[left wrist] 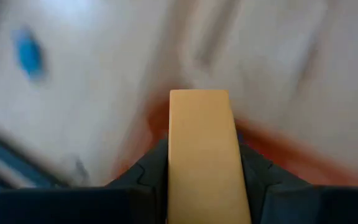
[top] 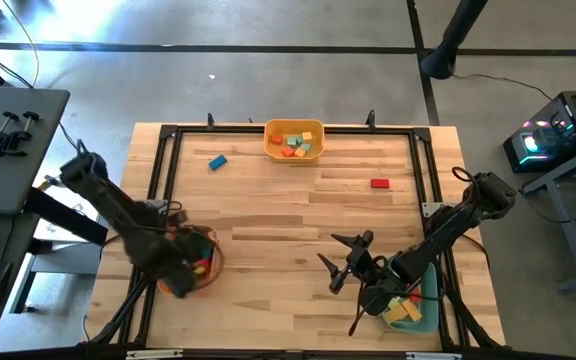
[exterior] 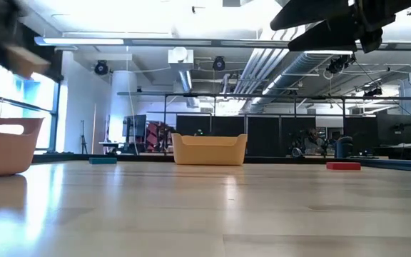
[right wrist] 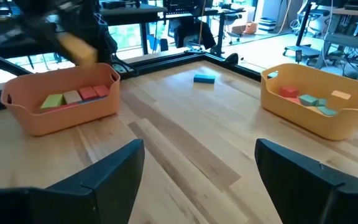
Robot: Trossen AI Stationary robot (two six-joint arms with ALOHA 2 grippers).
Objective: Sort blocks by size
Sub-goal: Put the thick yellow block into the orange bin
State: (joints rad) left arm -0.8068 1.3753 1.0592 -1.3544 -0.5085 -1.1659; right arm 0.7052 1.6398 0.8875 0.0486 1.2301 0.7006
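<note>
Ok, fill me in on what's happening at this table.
Two dark arms are sorting small coloured blocks into plastic bins. The left gripper is shut on a long orange block, over the orange bin at the table's near left. The right gripper hangs open by the teal-green bin. A blue block and a red block lie loose near the yellow bin.

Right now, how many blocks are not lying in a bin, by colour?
blue block: 1
red block: 1
orange bar: 1, held in the left pincer
Total: 3
</note>
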